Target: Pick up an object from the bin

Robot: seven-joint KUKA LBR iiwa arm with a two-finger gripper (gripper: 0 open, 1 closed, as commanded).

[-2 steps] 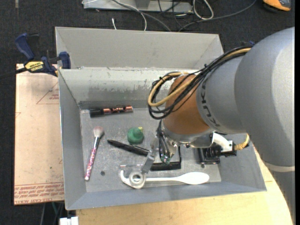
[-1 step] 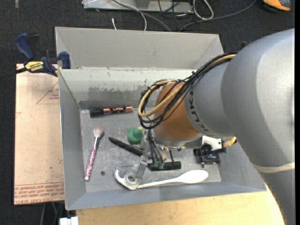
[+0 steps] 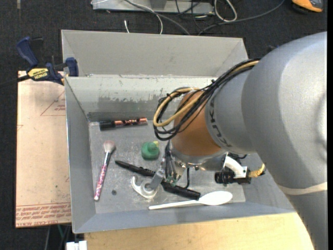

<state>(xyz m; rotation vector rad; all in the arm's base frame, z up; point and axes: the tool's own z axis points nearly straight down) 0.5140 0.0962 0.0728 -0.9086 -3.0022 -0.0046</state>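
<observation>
**Q:** Which item lies under the pincer [image 3: 158, 180]?

**A:** A black pen near the middle of the bin's [image 3: 80, 150] front wall. It is probably light, stiff and slick, so grip across its thin barrel. Whether the pincer is released or clenched cannot be told.

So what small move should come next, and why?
Probably ease straight down a little. The gripper sits low at the front middle of the bin, over a black pen. Whether it touches the pen I cannot tell, so a short descent seems safest.
</observation>
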